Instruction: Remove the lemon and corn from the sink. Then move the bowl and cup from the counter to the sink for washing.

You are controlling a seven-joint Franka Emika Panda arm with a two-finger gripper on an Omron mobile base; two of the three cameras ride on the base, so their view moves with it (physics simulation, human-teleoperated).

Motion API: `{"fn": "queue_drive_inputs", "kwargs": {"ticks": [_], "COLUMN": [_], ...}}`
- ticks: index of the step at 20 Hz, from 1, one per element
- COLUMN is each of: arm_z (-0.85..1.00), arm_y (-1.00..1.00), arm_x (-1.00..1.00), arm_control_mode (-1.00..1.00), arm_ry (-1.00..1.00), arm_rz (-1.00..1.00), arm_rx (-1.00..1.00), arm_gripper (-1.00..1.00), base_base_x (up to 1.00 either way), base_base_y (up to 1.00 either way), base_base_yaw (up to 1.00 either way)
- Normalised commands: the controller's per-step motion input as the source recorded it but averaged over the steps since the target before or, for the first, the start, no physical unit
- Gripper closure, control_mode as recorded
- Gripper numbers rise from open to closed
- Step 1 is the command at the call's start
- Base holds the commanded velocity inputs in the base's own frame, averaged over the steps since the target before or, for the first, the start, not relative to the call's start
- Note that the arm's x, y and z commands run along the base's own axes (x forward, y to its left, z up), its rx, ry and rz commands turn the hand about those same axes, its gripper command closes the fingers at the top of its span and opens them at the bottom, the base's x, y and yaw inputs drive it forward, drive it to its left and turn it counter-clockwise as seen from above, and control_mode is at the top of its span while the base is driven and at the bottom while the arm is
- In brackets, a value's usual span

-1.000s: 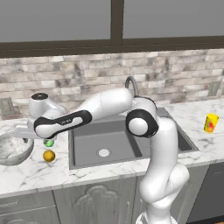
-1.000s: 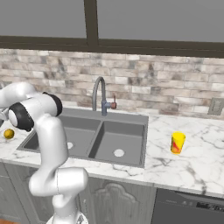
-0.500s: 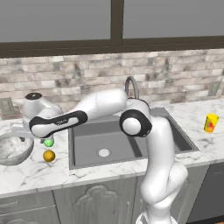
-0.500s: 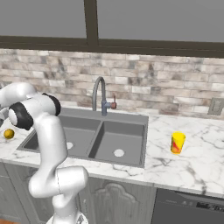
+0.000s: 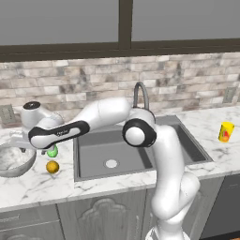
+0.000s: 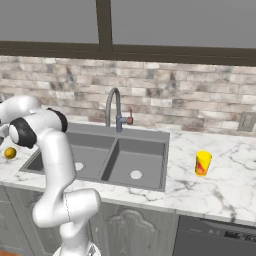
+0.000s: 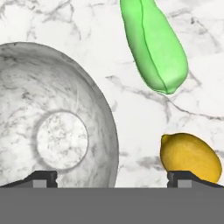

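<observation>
Marble counter (image 7: 131, 109): corn (image 7: 153, 46), lemon (image 7: 190, 157) beside bowl (image 7: 52, 131).

Left base view sits behind the arm on its left, up high, looking forward and down across the sink (image 5: 140, 150) toward the brick wall and window; the arm rises at lower right and reaches left. Right base view looks from behind on the arm's right, same forward-down tilt, arm now at lower left. These 2 views share the sink (image 6: 120, 160), the faucet (image 6: 114, 107), the cup (image 6: 202, 163) on the desk and the lemon (image 6: 10, 153). Hand view is very close, staring straight down at the desk (image 7: 131, 109): bowl (image 7: 52, 131), corn (image 7: 153, 43) and lemon (image 7: 190, 155) loom large, all 3 also in the left base view.
</observation>
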Motion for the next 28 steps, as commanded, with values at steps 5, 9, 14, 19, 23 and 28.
{"fn": "queue_drive_inputs", "kwargs": {"ticks": [5, 9, 14, 19, 23, 28], "arm_z": [-0.12, -0.10, -0.12, -0.12, -0.12, -0.11], "arm_y": [0.09, 0.07, 0.00, 0.00, 0.01, 0.02], "arm_x": [0.16, 0.11, 0.01, 0.04, 0.04, 0.03], "arm_control_mode": [-1.00, -1.00, -1.00, -1.00, -1.00, -1.00], "arm_ry": [0.02, 0.03, 0.07, 0.06, 0.05, 0.04], "arm_rz": [-0.02, -0.01, -0.03, -0.02, -0.02, -0.02], "arm_rx": [0.00, 0.00, 0.00, 0.00, 0.00, 0.00], "arm_gripper": [-1.00, -1.00, -1.00, -1.00, -1.00, -1.00], "base_base_x": [0.00, 0.00, 0.00, 0.00, 0.00, 0.00], "base_base_y": [0.00, 0.00, 0.00, 0.00, 0.00, 0.00], "base_base_yaw": [0.00, 0.00, 0.00, 0.00, 0.00, 0.00]}}
